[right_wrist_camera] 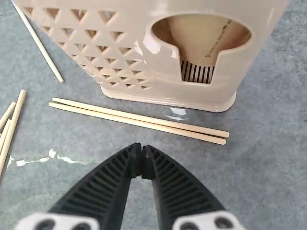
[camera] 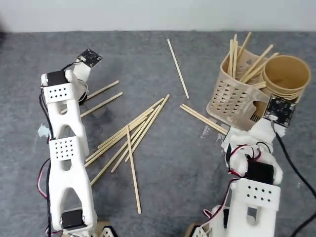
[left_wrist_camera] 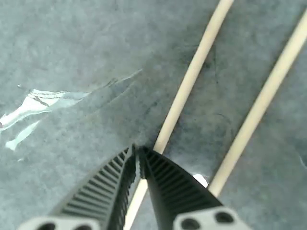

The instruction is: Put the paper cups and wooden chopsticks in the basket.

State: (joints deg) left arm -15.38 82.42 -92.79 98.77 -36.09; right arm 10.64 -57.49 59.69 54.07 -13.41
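Observation:
The beige basket [camera: 237, 96] stands at the back right, holding stacked paper cups [camera: 286, 76] and several wooden chopsticks [camera: 247, 61]. Many loose chopsticks [camera: 128, 133] lie fanned across the middle of the grey mat. My left gripper [left_wrist_camera: 139, 149] is shut, its tips low over one chopstick [left_wrist_camera: 192, 76] that runs on beneath the fingers; a second chopstick [left_wrist_camera: 264, 100] lies beside it. My right gripper [right_wrist_camera: 141, 146] is shut with nothing in it, just short of a pair of chopsticks [right_wrist_camera: 139, 120] lying in front of the basket [right_wrist_camera: 144, 62]. A cup [right_wrist_camera: 201, 38] shows through the basket's handle hole.
A single chopstick [camera: 177, 69] lies at the back centre, and the pair [camera: 203, 118] lies left of the basket. Two more chopsticks [camera: 101, 98] lie by the left arm [camera: 64, 94]. A shiny scrap [left_wrist_camera: 43, 100] is stuck to the mat.

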